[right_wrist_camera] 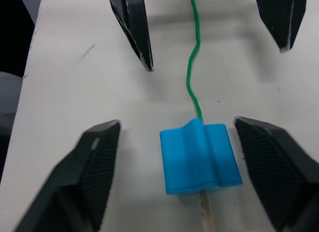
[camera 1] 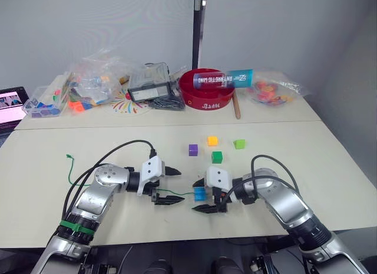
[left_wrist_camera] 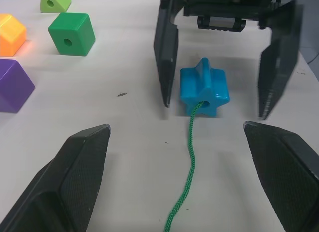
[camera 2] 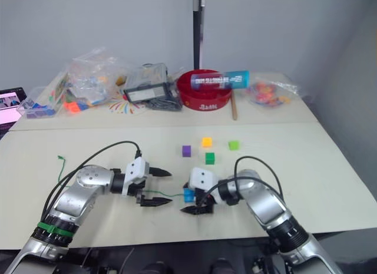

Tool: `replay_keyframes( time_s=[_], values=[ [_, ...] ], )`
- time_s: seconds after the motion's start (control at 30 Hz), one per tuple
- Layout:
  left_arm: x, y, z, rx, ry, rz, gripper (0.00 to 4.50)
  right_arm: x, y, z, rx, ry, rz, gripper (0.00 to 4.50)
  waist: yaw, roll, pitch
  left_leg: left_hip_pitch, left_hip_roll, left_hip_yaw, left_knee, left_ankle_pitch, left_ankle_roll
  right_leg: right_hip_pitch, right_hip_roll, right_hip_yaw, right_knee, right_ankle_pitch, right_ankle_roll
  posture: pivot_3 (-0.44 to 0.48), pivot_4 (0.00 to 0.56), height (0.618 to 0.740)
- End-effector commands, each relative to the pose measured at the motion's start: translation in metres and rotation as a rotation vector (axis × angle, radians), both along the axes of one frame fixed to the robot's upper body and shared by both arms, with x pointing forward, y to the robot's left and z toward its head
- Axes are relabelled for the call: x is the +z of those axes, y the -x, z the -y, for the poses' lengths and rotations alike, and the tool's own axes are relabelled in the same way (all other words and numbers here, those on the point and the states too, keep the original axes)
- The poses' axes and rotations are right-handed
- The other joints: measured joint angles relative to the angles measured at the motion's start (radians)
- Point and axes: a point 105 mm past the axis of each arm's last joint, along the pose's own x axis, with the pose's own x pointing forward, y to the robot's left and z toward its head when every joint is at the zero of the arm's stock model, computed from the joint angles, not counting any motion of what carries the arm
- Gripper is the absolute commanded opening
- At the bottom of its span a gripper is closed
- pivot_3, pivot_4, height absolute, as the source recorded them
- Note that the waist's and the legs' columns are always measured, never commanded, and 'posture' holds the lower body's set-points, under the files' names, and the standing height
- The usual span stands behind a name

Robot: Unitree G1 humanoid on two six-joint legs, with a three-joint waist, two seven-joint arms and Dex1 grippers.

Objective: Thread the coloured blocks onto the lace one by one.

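Left end effector (camera 1: 172,185): spread wide, empty, low over the desk (camera 1: 330,168), fingertips aimed at the right end effector.
Right end effector (camera 1: 202,195): spread wide, empty, fingertips aimed back at the left one, one finger on each side of the blue block.
Blue block (left_wrist_camera: 204,94): star-shaped, lying on the desk between the right end effector's fingers, just beside one finger in the left wrist view, contact not clear; near the left end effector's fingertips.
Lace (left_wrist_camera: 191,159): thin green string entering the hole of the blue block, running from there between the left end effector's fingers and on along the desk beyond the left arm.
Lace tip (right_wrist_camera: 205,211): pale stiff end poking out of the blue block on the right end effector's side.
Purple block (camera 1: 193,149): on the desk beyond both end effectors, apart from them.
Dark green block (camera 1: 217,157): just beyond the right end effector, closest of the loose ones.
Orange-yellow block (camera 1: 212,141): farther out, past the dark green block.
Light green block (camera 1: 238,144): farther out, beside the orange-yellow block, on the right end effector's side.
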Motion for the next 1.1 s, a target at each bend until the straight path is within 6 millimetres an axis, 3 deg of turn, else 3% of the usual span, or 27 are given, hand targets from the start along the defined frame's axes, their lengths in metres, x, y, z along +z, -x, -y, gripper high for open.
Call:
replay_keyframes(
  time_s=[0.03, 0.2, 0.43, 0.8, 1.1],
  values=[
    [0.006, 0.008, 0.011, -0.074, 0.016, 0.011, 4.50, 0.022, -0.001, 0.003, -0.003, -0.042, 0.056, 4.49, 0.000, 0.000, 0.000, 0.000, 0.000, 0.000, 0.000, 0.000, 0.000, 0.000, 0.000, 0.000, 0.000, 0.000, 0.000, 0.000, 0.150, 0.740],
    [-0.002, 0.012, 0.025, -0.120, 0.010, 0.002, 4.50, 0.026, 0.002, 0.024, -0.034, -0.023, 0.046, 4.49, 0.003, 0.000, 0.000, 0.000, 0.000, 0.000, 0.000, 0.000, 0.000, 0.000, -0.001, 0.000, 0.000, 0.000, 0.000, 0.000, 0.150, 0.740],
    [-0.012, -0.001, 0.050, -0.127, 0.018, 0.024, 4.50, 0.021, 0.009, 0.052, -0.080, 0.008, 0.024, 4.49, 0.002, 0.000, 0.000, -0.001, 0.000, 0.000, 0.002, 0.000, 0.000, 0.001, 0.000, 0.000, -0.001, 0.000, 0.000, 0.000, 0.150, 0.740],
    [-0.020, -0.002, 0.059, -0.136, 0.011, 0.025, 4.50, 0.019, 0.003, 0.050, -0.115, 0.006, 0.044, 4.49, 0.003, 0.000, 0.000, -0.001, 0.000, 0.000, 0.002, 0.000, 0.000, 0.001, 0.000, 0.000, 0.000, 0.000, 0.000, 0.000, 0.150, 0.740],
    [-0.023, -0.002, 0.062, -0.132, 0.005, 0.025, 1.70, 0.016, 0.001, 0.047, -0.113, 0.015, 0.044, 4.50, 0.003, 0.000, 0.000, -0.002, 0.000, 0.000, 0.004, 0.000, 0.001, 0.000, 0.000, 0.000, 0.000, 0.000, 0.000, 0.000, 0.150, 0.740]
  ],
)
